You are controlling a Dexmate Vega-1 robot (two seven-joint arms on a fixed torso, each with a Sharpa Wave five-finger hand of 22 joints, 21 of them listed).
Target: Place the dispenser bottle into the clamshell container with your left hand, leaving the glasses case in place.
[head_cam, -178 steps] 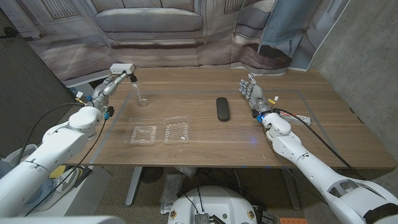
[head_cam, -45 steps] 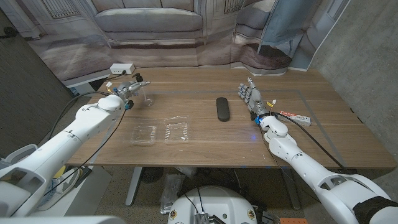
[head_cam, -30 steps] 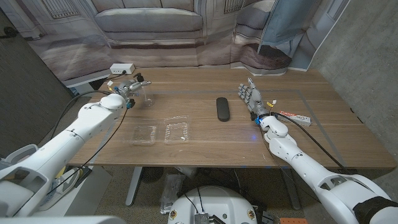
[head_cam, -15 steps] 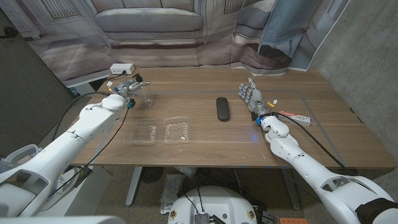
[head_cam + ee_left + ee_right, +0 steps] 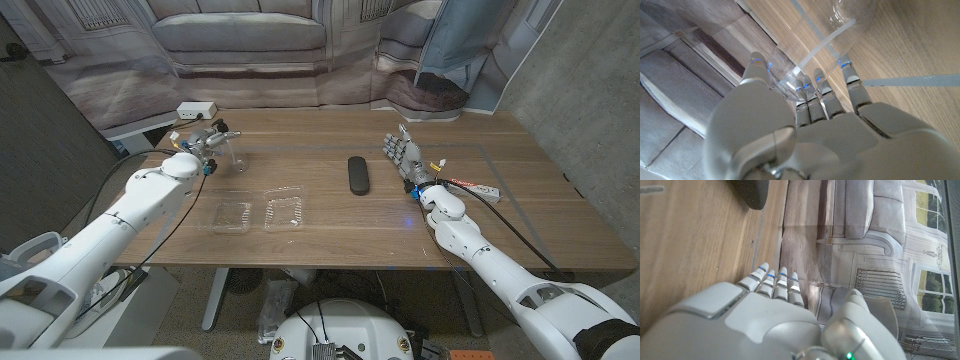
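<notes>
1 dispenser bottle [image 5: 234, 153], left hand [image 5: 207, 138] fingers around it | 1 clamshell container [image 5: 259, 213] | 1 glasses case [image 5: 358, 175] | right hand [image 5: 402, 155] fingers spread, empty

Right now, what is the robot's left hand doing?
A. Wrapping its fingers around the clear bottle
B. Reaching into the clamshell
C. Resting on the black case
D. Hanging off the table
A: the left hand has its fingers around the clear bottle, far from the case and clamshell.

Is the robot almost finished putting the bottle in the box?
Not yet. The left hand has reached the clear dispenser bottle, fingers around it. The clamshell container lies open and empty. Lifting and placing remain. The glasses case lies untouched.
</notes>
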